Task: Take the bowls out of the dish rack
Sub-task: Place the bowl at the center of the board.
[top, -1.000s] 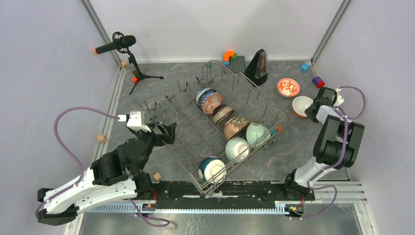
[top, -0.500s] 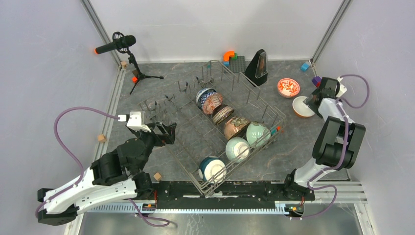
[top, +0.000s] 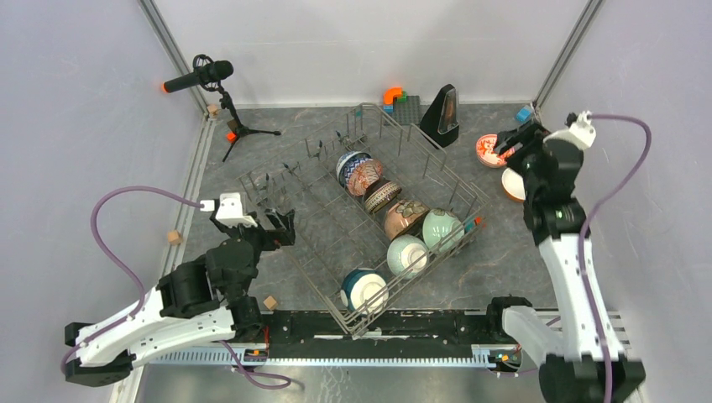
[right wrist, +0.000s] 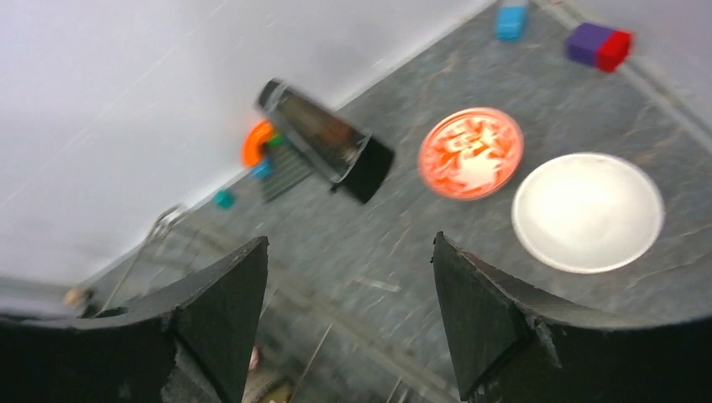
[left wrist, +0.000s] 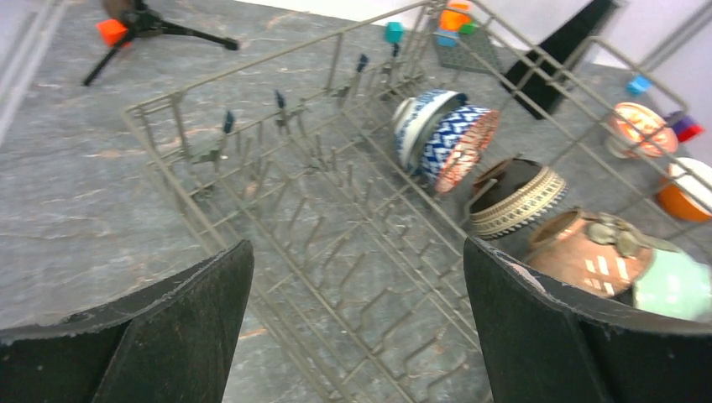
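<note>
The grey wire dish rack [top: 336, 231] lies diagonally mid-table, holding a row of several bowls, from a blue-white one [top: 351, 164] down to a teal one [top: 364, 290]. A red-floral bowl [top: 489, 149] and a white bowl [top: 510, 185] stand upright on the table at the right, side by side. My right gripper [top: 510, 141] hovers open and empty above them; in its wrist view [right wrist: 349, 239] both bowls [right wrist: 471, 153] [right wrist: 588, 211] lie beyond the fingertips. My left gripper [top: 281, 227] is wide open at the rack's left side, over bare tines [left wrist: 357, 245].
A black metronome [top: 442, 113] and a studded plate with coloured blocks [top: 401, 102] stand behind the rack. A microphone on a tripod [top: 201, 77] is at the back left. Small blocks [top: 546, 140] lie near the right wall, wooden cubes [top: 175, 238] near the left arm.
My right gripper opened, leaving the white bowl on the table, then rose and swung back-left over the red-floral bowl. The left arm barely shifted.
</note>
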